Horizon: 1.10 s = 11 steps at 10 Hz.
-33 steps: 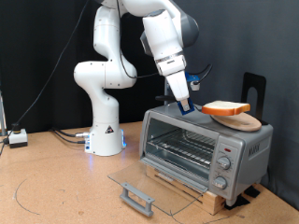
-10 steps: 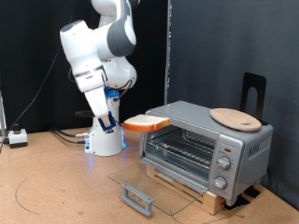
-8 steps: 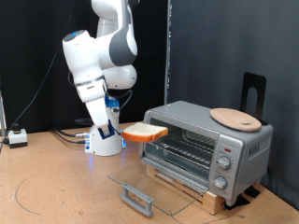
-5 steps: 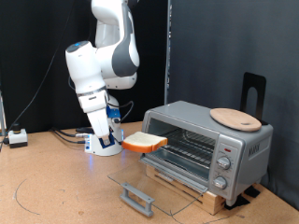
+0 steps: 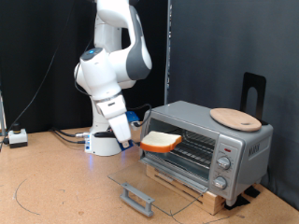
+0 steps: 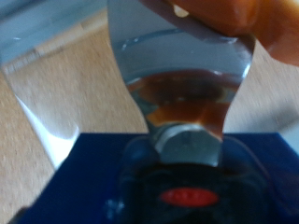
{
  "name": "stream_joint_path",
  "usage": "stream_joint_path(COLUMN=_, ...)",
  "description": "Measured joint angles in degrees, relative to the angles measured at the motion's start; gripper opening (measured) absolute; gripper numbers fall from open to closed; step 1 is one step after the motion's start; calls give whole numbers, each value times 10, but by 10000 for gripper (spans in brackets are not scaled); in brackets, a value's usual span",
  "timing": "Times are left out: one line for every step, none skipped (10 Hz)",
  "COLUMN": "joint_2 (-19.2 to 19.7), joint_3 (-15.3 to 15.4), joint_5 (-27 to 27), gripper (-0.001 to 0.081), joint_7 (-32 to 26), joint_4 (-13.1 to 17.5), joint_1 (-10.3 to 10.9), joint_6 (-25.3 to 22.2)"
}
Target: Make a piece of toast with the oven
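We carry the bread to the open oven

The oven (image 5: 207, 143) sits right of centre on the bench (image 5: 56, 182), its glass door (image 5: 154, 184) folded down; our gripper (image 5: 122, 140), clenched on a spatula carrying the piece of toast (image 5: 161, 141), hovers at the mouth's left edge. We judge the slice should stay level and clear the wire rack (image 5: 185, 147).

Round wooden board (image 5: 235, 118) up top; black stand (image 5: 255, 91) behind; white box (image 5: 18, 138) on bench.

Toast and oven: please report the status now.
Gripper shut on spatula carrying toast, at oven mouth. Door open flat. Rack unobstructed.
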Motion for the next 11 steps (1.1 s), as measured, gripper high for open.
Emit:
stream_joint_path(joint_2=0, joint_3=15, joint_5=6, gripper=395, joint_7=10, joint_4=-1, joint_1=12, joint_6=0)
stream_joint_path(joint_2=0, joint_3=31, joint_5=15, gripper=395, joint_7=20, joint_4=-1, joint_1=23, joint_6=0)
stream_joint_path(joint_2=-1, joint_3=45, joint_5=24, gripper=395, joint_7=32, joint_4=-1, joint_1=34, joint_6=1)
stream_joint_path(joint_2=-2, joint_3=59, joint_5=34, gripper=395, joint_7=39, joint_4=-1, joint_1=43, joint_6=3)
stream_joint_path(joint_2=-4, joint_3=74, joint_5=36, gripper=395, joint_7=44, joint_4=-1, joint_1=52, joint_6=10)
stream_joint_path(joint_2=-7, joint_3=92, joint_5=29, gripper=395, joint_7=48, joint_4=-2, joint_1=57, joint_6=18)
stream_joint_path(joint_2=-12, joint_3=111, joint_5=10, gripper=395, joint_7=51, joint_4=-3, joint_1=58, joint_6=25)
stream_joint_path(joint_2=-18, joint_3=126, joint_5=-11, gripper=395, joint_7=51, joint_4=-6, joint_1=59, joint_6=37)
stream_joint_path(joint_2=-27, joint_3=139, joint_5=-31, gripper=395, joint_7=46, joint_4=-12, joint_1=59, joint_6=50)
stream_joint_path(joint_2=-38, joint_3=147, joint_5=-50, gripper=395, joint_7=39, joint_4=-17, joint_1=59, joint_6=59)
stream_joint_path(joint_2=-48, joint_3=153, joint_5=-62, gripper=395, joint_7=29, joint_4=-22, joint_1=59, joint_6=75)
